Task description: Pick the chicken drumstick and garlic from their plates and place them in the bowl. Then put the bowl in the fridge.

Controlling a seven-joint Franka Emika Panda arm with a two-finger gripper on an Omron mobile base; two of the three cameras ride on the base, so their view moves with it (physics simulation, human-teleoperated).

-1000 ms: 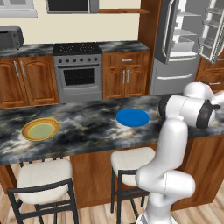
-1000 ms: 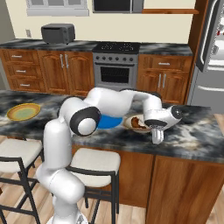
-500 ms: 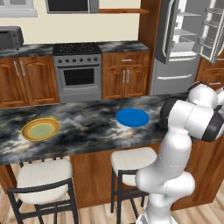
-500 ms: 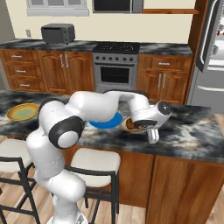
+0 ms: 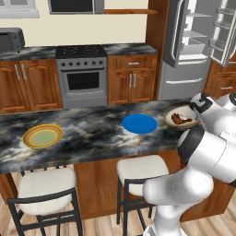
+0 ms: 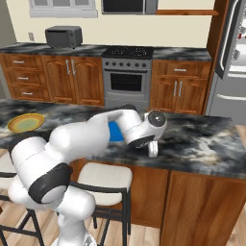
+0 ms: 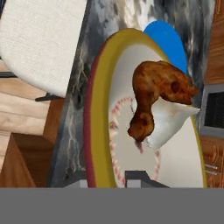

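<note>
Reddish-brown chicken drumstick (image 7: 155, 94) lies against the white garlic (image 7: 168, 122) inside the bowl (image 7: 103, 87). The gripper (image 7: 111, 178) is open around the bowl's rim, on the dark marbled counter (image 5: 92, 138).

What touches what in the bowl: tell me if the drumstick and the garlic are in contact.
Touching. In the hand view the drumstick lies over the garlic inside the bowl, its brown meat overlapping the white bulb with no gap between them.
</note>
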